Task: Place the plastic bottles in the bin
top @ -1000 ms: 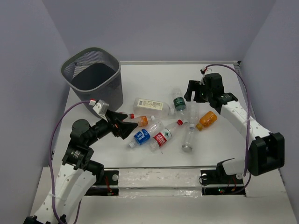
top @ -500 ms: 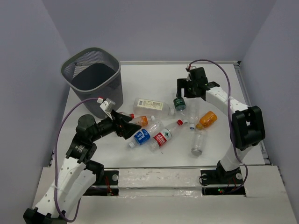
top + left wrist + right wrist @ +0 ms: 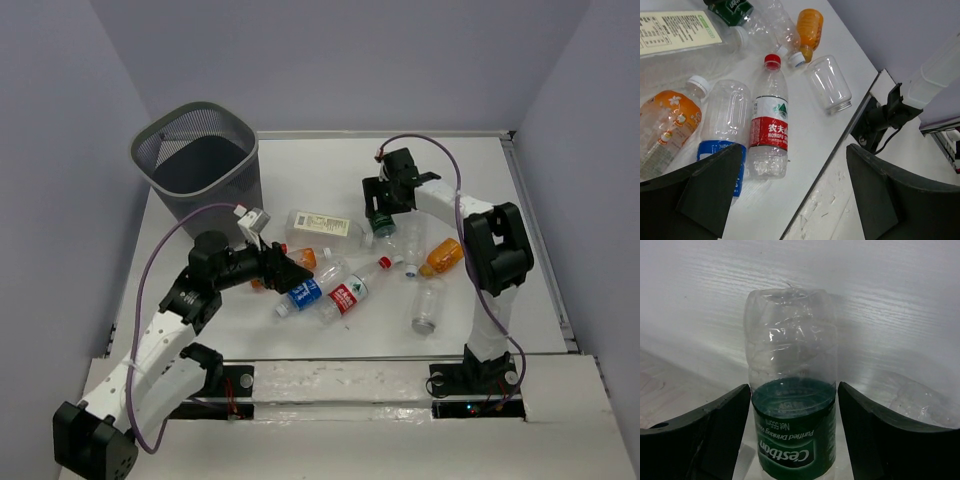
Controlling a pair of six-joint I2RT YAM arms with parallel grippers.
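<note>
"That green-label Cestbon bottle (image 3: pixel 792 440) lying on the desk (image 3: pixel 320 165), well to the right of the bin (image 3: pixel 220 195), looks empty to me. So it's light, thin-walled and already a bit crumpled."

"It'd cave in or squirt away if pinched hard. Across the labelled middle looks firmest."

"That's where the right fingers (image 3: pixel 720 430) are, spread on either side of it and gripping nothing so far. The arm is folded over to its left, wrist tipped down."

"And the left fingers (image 3: pixel 710 185)?"

"Wide apart too, and empty. That arm is stretched high over the blue-label bottle (image 3: pixel 730 115) and the red-label bottle (image 3: pixel 769 135)."
</note>
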